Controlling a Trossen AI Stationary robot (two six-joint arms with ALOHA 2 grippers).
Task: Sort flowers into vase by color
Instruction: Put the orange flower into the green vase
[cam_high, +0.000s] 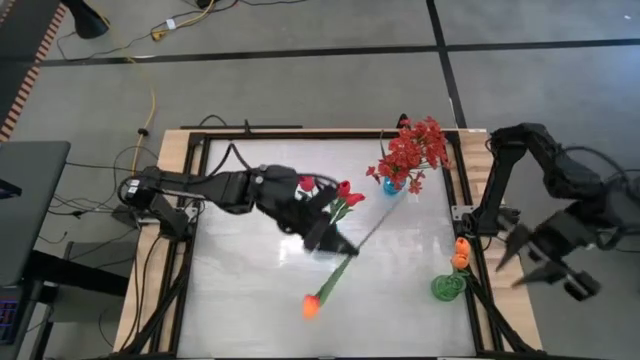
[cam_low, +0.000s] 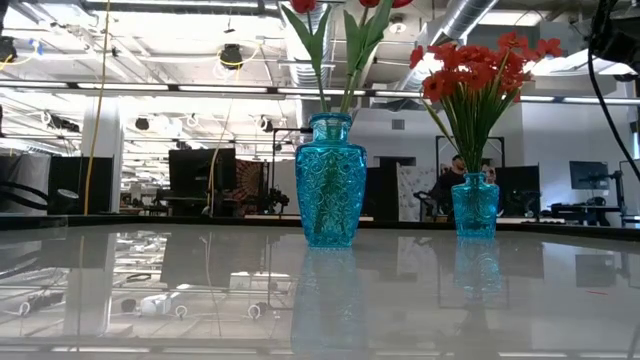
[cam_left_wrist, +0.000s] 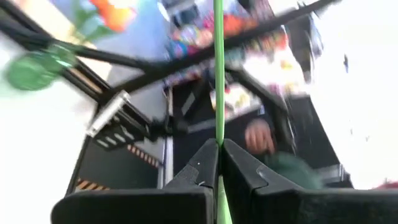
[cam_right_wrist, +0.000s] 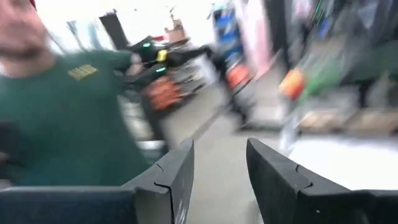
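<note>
Left gripper (cam_high: 335, 243), mid-table, pinches the orange tulip (cam_high: 312, 306) stem. Right gripper (cam_high: 540, 262), fingers spread, moves beyond the table's right edge.

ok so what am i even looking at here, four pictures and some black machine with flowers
It is one robot with two dark arms at a white table. The top picture looks straight down. The third looks level across the tabletop. The second and fourth come from cameras on each arm's wrist.

The left gripper, over the middle of the table, has its jaws shut on the thin green stem of an orange tulip; the left wrist picture shows the stem pinched between them. The right gripper moves beyond the table's right edge, jaws apart and empty.

On the table stand a blue vase with red tulips, a smaller blue vase with a red spray, and a green vase with orange tulips.
</note>
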